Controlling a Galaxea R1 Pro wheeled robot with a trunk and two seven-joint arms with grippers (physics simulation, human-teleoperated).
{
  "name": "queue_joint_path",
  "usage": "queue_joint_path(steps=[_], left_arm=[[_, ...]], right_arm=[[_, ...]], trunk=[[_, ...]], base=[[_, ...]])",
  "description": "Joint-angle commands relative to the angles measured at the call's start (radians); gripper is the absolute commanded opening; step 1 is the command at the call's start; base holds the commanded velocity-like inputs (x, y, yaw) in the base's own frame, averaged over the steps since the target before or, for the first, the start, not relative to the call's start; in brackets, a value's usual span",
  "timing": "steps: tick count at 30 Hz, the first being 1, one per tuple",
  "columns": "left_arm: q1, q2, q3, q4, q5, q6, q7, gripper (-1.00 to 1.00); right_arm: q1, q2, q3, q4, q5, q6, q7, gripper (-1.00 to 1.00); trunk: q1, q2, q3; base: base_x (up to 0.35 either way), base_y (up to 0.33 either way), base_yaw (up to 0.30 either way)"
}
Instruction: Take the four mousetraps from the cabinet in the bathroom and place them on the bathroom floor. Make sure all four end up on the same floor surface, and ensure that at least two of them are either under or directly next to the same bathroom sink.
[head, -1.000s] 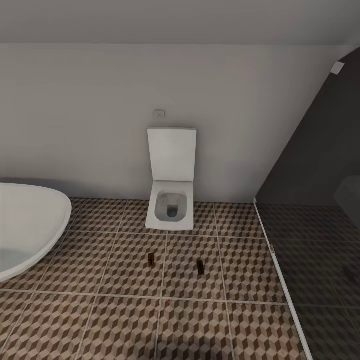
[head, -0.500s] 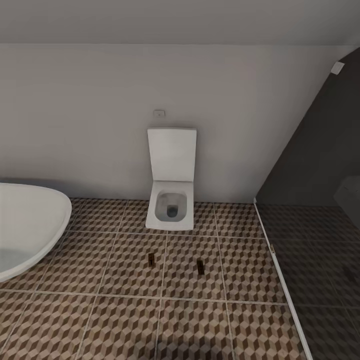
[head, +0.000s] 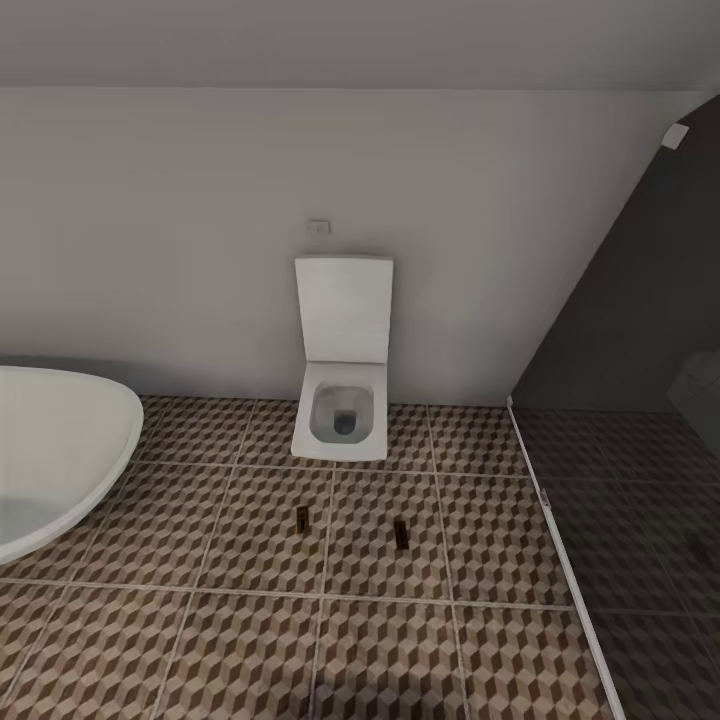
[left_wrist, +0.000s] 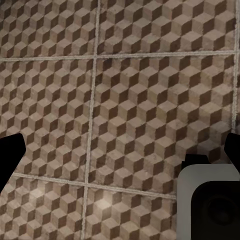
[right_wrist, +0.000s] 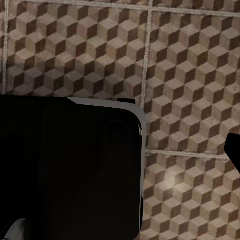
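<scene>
White toilet (head: 342, 400), lid raised against pale wall (head: 180, 230); white bathtub (head: 60, 450) to its left; dark glass screen (head: 640, 340) to its right.

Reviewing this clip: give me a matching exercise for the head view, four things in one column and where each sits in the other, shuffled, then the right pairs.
Things
1. toilet
2. bathtub
3. two mousetraps
4. dark glass panel

Places
A. at the view's left edge, white rim curving in
B. flat on the bathroom floor, in front of the toilet, apart from each other
C. against the back wall, lid raised
D. at the view's right, over darker-looking tiles

Pairs: 1-C, 2-A, 3-B, 4-D
</scene>
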Motion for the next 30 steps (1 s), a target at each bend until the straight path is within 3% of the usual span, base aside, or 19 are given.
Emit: queue_joint_path(steps=[1,30], left_arm=[[-0.001,-0.001,-0.009,0.003,0.003,-0.004,0.004,1.0],[-0.001,-0.001,-0.009,0.003,0.003,-0.004,0.004,1.0]], right_arm=[[-0.001,0.0,0.003,0.001,-0.004,-0.003,0.004,1.0],[-0.001,0.0,0.003,0.001,-0.004,-0.003,0.004,1.0]], trunk=[[0.0,-0.002,-0.001],[0.0,-0.002,-0.001]], base=[[0.0,0.0,0.0],[0.0,0.0,0.0]])
